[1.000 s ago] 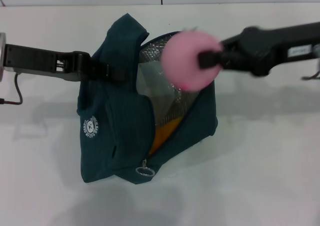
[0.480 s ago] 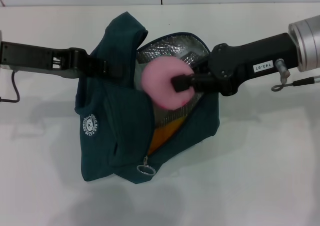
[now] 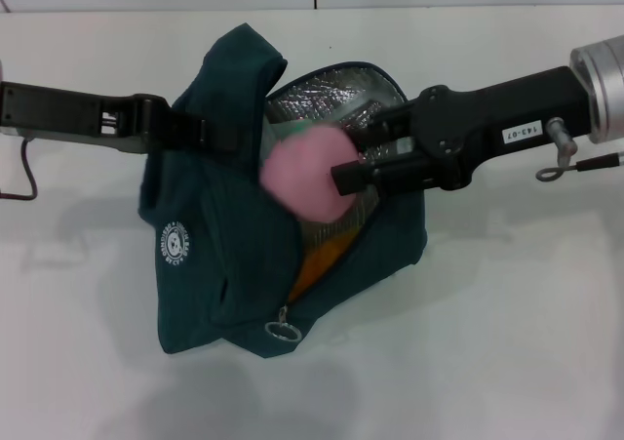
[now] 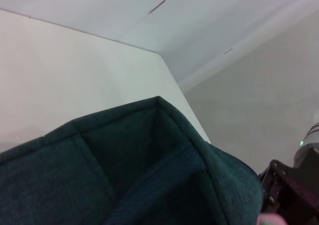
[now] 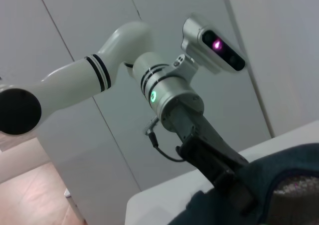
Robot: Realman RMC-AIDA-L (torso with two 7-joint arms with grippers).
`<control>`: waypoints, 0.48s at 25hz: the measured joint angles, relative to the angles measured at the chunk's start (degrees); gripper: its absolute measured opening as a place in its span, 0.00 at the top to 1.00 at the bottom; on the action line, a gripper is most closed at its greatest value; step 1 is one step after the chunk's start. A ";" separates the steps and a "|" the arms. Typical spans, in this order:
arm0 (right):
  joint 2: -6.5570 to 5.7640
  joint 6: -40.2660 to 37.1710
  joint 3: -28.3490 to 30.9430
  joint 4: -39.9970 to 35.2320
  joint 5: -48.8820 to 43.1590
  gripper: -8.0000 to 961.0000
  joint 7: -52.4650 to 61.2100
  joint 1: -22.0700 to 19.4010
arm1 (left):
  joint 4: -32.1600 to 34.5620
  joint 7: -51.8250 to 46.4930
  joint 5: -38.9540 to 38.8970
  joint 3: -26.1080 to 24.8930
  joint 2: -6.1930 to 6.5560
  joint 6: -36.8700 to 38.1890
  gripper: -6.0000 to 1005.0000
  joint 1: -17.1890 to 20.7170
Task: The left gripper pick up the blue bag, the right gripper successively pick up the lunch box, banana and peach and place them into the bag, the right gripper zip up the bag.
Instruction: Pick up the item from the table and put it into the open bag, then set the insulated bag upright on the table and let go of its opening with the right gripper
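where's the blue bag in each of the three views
Head view: the blue bag stands mid-frame, mouth open, between the two arms.
Left wrist view: its teal fabric fills the lower half.
Right wrist view: only a dark fabric edge at the lower right corner.
Shared landmark: the left gripper clamped on the bag's upper edge, seen again in the right wrist view.

Robot lab: bare white table (image 3: 507, 342), plain grey wall panels (image 5: 75, 150).
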 joint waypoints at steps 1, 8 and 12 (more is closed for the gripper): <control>-0.04 -0.01 0.03 0.05 0.41 0.57 -0.11 -0.09 | 0.00 0.00 0.00 0.04 0.00 0.00 0.95 0.03; -0.14 -2.13 4.58 0.02 2.21 0.39 -0.48 -1.70 | 0.00 0.00 -0.01 -0.05 0.05 0.00 0.95 0.16; -0.22 -4.60 9.85 0.29 3.95 0.24 0.42 -3.99 | 0.00 0.01 -0.01 -0.09 0.07 0.00 0.95 0.18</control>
